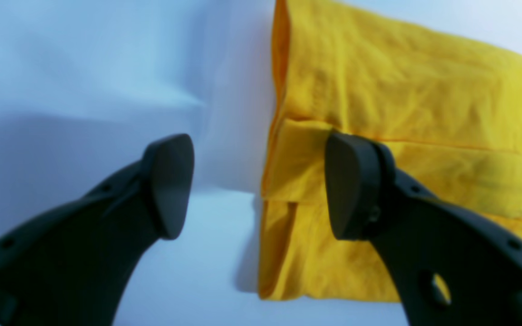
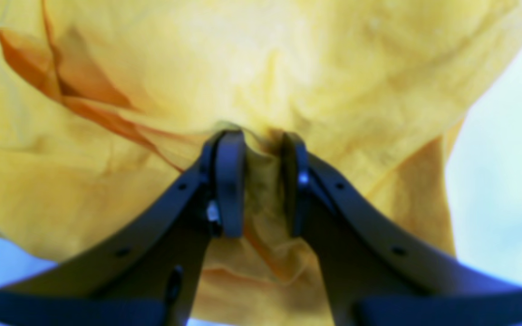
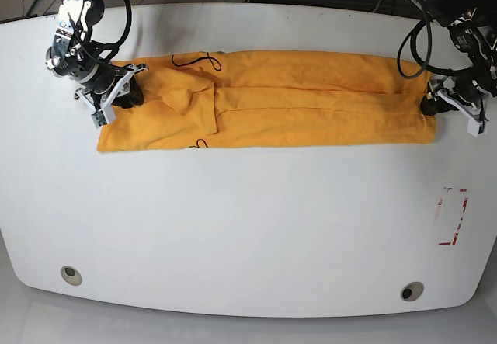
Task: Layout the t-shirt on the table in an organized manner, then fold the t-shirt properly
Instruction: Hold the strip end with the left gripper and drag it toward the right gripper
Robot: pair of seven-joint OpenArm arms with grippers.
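Although the shirt already lies as a long folded band across the upper middle of the base view on the table, the fold is not finished, and the step in hand looks like a grasp of both ends for the next fold. At the upper left of that view the right gripper sits on the band's left end; its wrist view shows the jaws drawn narrow with a bunch of yellow cloth pinched between them at frame centre. Along the middle, the sleeve layers overlap and a thin black thread curls near the top edge. At the right end the left gripper stands beside the cloth with its jaws wide; in its wrist view one finger is over bare table at lower left and the other over the shirt's folded edge, nothing between them. Next, I judge, this gripper must straddle that edge and close on all layers, so both ends can lift evenly.
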